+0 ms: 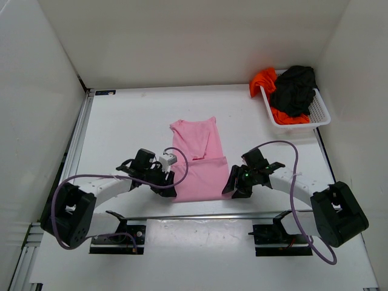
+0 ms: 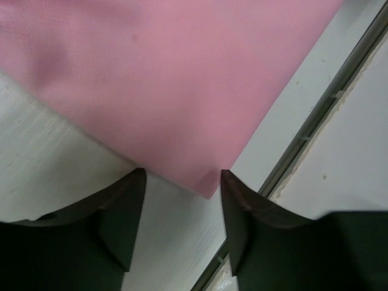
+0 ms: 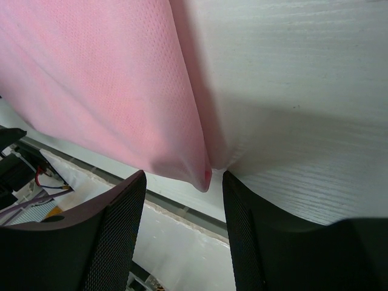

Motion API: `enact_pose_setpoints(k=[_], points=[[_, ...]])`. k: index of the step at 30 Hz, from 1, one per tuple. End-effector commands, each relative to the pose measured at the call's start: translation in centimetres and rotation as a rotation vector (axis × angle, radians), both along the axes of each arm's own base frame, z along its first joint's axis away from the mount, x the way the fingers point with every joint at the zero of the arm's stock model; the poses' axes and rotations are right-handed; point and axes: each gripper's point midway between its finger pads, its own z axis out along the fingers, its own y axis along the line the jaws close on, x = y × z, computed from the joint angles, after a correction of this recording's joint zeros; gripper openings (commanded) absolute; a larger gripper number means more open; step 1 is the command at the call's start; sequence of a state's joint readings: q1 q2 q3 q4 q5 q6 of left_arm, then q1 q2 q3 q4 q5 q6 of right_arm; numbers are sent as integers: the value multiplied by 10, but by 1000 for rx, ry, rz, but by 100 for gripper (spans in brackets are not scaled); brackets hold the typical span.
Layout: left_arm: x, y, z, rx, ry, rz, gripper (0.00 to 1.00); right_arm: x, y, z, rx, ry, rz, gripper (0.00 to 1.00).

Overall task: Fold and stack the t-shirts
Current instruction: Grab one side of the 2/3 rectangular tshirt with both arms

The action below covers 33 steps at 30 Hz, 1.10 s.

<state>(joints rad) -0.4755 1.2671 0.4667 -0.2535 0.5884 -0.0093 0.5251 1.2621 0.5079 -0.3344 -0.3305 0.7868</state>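
Since we mean to fold the pink t-shirt (image 1: 197, 163), left claw (image 2: 182, 176) and right claw (image 3: 183, 177) straddle its lower-centre corners; both gape, empty.

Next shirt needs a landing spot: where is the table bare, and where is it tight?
Bare: the table left of the pink shirt, and the strip between it and the basket. Crowded: the near edge, where the left fingers and right fingers straddle the shirt's near corners.
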Motion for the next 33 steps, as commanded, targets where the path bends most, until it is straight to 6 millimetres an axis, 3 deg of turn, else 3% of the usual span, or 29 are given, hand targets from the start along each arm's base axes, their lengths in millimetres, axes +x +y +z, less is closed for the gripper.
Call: enact_pose_setpoints(k=[1, 5, 11, 12, 14, 15, 20, 25, 28, 33], points=[[-44, 30, -39, 159, 177, 4, 60, 4, -7, -6, -53, -19, -25, 59], [-50, 37, -45, 198, 211, 10, 58, 4, -5, -7, -41, -24, -22, 56], [-63, 35, -47, 178, 272, -11, 65, 2, 5, -10, -14, -1, 14, 28], [-61, 34, -44, 177, 271, -11, 65, -2, 10, -12, -14, 7, 28, 18], [-67, 45, -42, 253, 319, 5, 67, -5, 15, -13, -2, 18, 42, 6], [-61, 46, -37, 263, 317, 18, 67, -8, 18, -15, -2, 18, 61, 3], [-83, 82, -29, 449, 463, 73, 73, -8, 31, -11, 14, 13, 78, 2], [-89, 92, -29, 505, 490, 77, 75, -11, 36, -14, 5, 15, 94, 2], [-90, 92, -32, 497, 504, 85, 77, -11, 36, -14, 5, 15, 94, 2], [-61, 64, -29, 349, 443, 92, 77, -13, 37, -14, 5, 15, 104, 2]])
